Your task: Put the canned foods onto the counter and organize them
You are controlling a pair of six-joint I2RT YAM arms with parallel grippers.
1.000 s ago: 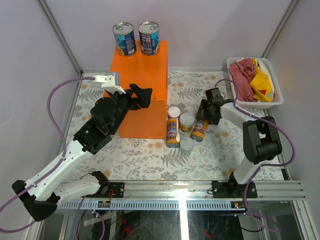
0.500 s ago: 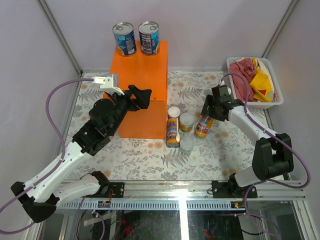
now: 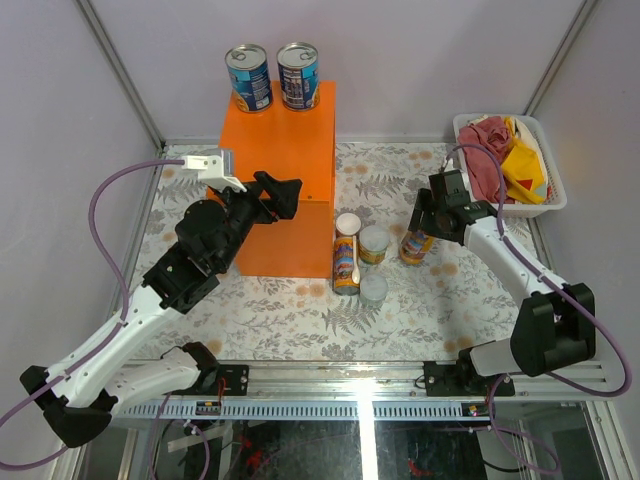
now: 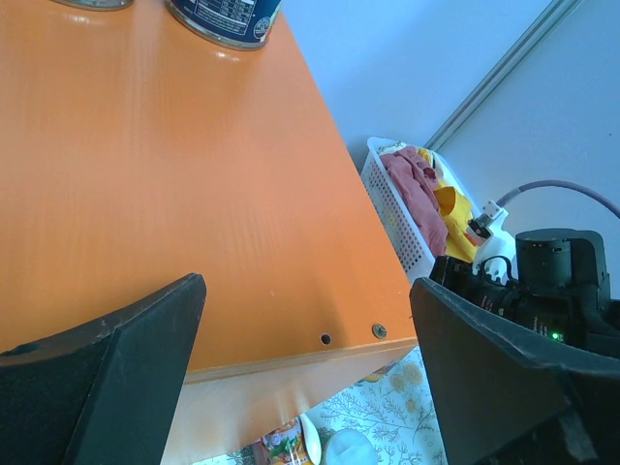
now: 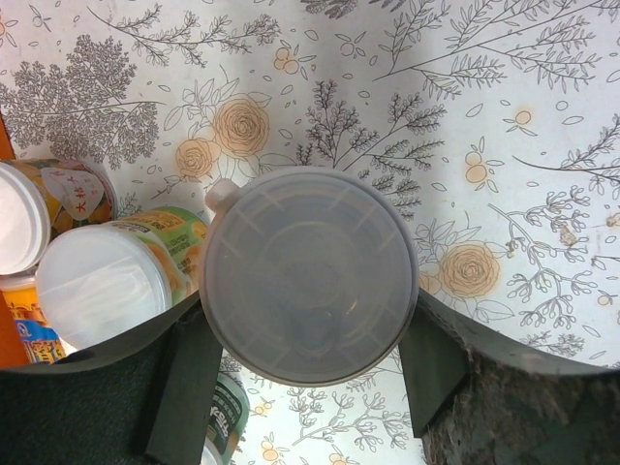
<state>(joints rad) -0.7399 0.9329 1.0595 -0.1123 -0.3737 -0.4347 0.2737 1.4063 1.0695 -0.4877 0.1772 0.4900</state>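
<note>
The right pincer (image 3: 427, 216) is clamped on the lid of a tall yellow-orange can (image 5: 308, 276), which is held lifted above the floral tabletop (image 5: 504, 116). Three more cans (image 3: 374, 243) sit just to its left beside the counter (image 4: 145, 194). The left pincer (image 4: 305, 320) hangs wide apart and empty above the counter, with two blue cans (image 3: 249, 77) at the far edge beyond it and grey walls (image 3: 60, 100) around.

Two blue cans (image 3: 249, 77) with silver tops stand upright, side by side, at the far edge of the big orange box (image 3: 300, 150). On the table (image 3: 300, 310), by the box's near right corner, stand a tall yellow-orange can (image 3: 346, 265) with a white lid and two short pale-lidded cans (image 3: 374, 243). A second tall can (image 3: 413, 246) hangs in the air just right of them, clasped in the right gripper (image 5: 310, 368).
</note>
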